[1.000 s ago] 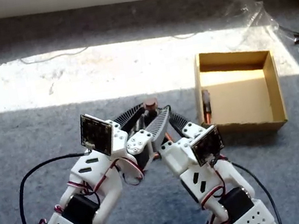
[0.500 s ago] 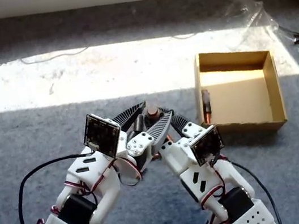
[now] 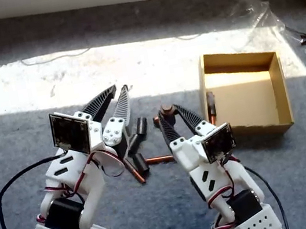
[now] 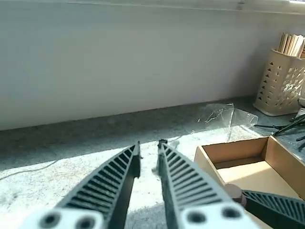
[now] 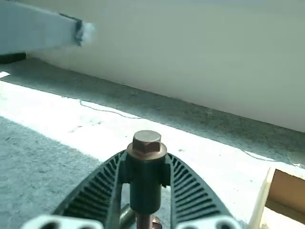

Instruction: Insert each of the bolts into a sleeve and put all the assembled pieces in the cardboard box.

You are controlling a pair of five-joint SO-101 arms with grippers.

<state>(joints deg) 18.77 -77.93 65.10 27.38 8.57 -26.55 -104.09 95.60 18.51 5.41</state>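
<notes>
Copper-coloured bolt (image 5: 147, 144) sits in dark sleeve (image 5: 144, 191), pinched by right gripper (image 5: 145, 164); left gripper (image 4: 149, 144) narrow, empty. Risk: bolt slides out (loose fit?) before cardboard box (image 3: 237, 60).

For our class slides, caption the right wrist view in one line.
Right tool clamps a bolt seated in its sleeve above sunlit carpet.

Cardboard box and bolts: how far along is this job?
Done: what looks like one assembled piece lies in the cardboard box. In hand: the right jaws are shut on a bolt seated in a sleeve, near the box. Remaining: loose sleeves and bolts on the carpet; the left jaws are open and empty.
</notes>
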